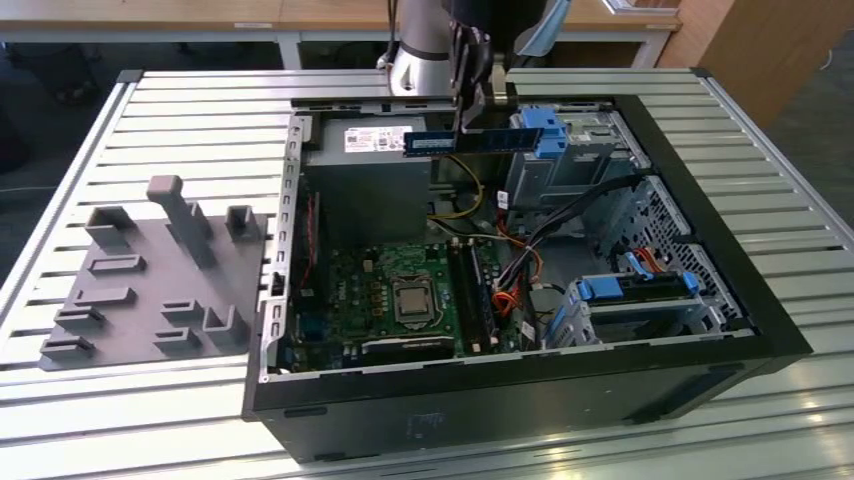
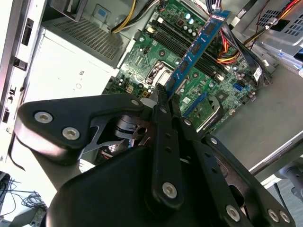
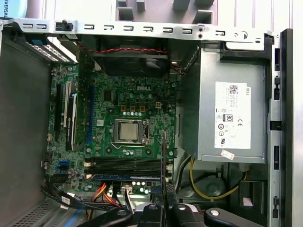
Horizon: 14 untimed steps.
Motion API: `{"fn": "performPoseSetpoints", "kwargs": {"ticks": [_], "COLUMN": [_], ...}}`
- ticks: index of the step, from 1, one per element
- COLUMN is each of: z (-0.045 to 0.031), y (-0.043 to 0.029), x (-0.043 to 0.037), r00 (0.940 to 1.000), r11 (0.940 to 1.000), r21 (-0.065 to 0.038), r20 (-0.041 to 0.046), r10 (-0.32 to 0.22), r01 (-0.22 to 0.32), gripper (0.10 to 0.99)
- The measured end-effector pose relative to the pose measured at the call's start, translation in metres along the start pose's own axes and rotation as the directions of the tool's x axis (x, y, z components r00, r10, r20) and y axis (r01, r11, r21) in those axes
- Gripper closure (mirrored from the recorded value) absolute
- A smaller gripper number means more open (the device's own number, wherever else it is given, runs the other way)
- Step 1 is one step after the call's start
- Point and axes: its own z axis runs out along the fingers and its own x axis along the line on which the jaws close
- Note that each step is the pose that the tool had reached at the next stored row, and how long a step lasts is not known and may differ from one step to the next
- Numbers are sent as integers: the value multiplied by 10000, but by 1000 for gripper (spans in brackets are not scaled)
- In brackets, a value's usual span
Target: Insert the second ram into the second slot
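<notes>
Dark-blue 2nd ram [image 1: 434,144] pinched in claw [image 1: 470,128], level, high over open PC case [image 1: 534,400].

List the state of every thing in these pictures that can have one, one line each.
Dark-blue rectangular circuit-board ram stick: held level above the case, not in a slot.
Black two-finger gripper: shut on the ram stick.
Black metal computer case: lying on its side, side panel off, inside exposed.
Square silver processor: seated in its socket, uncovered.
</notes>
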Motion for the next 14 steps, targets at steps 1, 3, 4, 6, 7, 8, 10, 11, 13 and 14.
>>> {"fn": "performPoseSetpoints", "kwargs": {"ticks": [1, 3, 4, 6, 7, 8, 10, 11, 13, 14], "z": [0, -1, -1, 0, 0, -1, 0, 0, -1, -1], "y": [0, 0, 0, 0, 0, 0, 0, 0, 0, 0], "x": [1, 3, 3, 3, 4, 4, 4, 4, 4, 4], "r00": [10000, 10000, 10000, 9999, 9999, 9998, 9997, 9997, 9996, 9995], "r11": [10000, 10000, 10000, 9999, 9999, 9998, 9997, 9997, 9996, 9995], "r21": [0, 0, 0, 2, 2, 2, 3, 4, 4, 4], "r20": [0, -1, 1, 4, 5, 6, 8, 9, 10, 10], "r10": [4, 47, 81, 142, 167, 190, 234, 257, 299, 318], "r01": [-4, -47, -81, -142, -167, -190, -234, -257, -299, -318], "gripper": [949, 949, 949, 949, 949, 949, 949, 949, 949, 949]}}
